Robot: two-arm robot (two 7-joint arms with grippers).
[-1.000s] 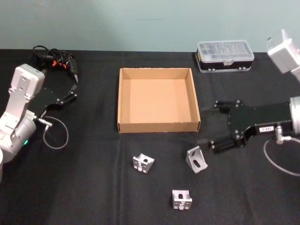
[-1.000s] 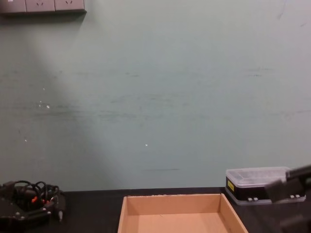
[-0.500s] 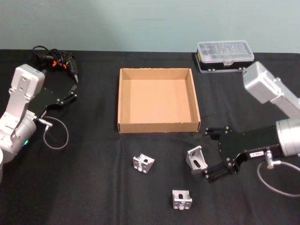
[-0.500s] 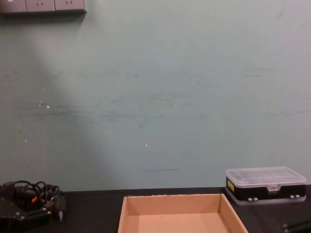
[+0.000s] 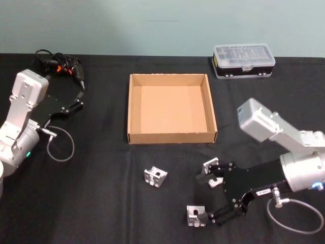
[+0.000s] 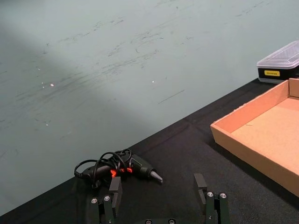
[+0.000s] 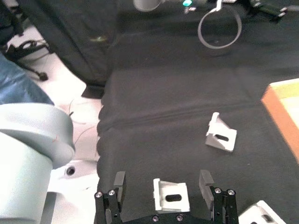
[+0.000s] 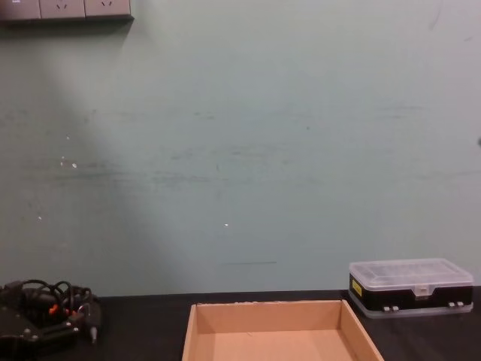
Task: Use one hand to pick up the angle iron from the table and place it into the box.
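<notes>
Three angle irons are lying on the black desk (image 5: 101, 203), all on the near side of the tan box (image 5: 171, 137), which is sitting open-topped at the middle with nothing inside it. The left angle iron (image 5: 155, 177) is resting alone, well apart from the others. The right pincer (image 5: 208, 201) is reaching in from the right across the near part of the desk, its two long fingers spread wide and gripping nothing. In the right wrist view the near angle iron (image 7: 170, 196) is showing between those fingers, with a gap on either side, under the right pincer (image 7: 162, 179). The third angle iron (image 5: 209, 166) is lying just beyond the pincer's far finger, partly hidden by it in the head view.

Far off at the left, the left pincer (image 5: 78, 100) is sitting idle with its fingers apart and empty, pointing toward a black cabled tool (image 5: 58, 63) at the far left corner. A black case (image 5: 244, 60) with a clear lid is standing at the far right, beyond the box.
</notes>
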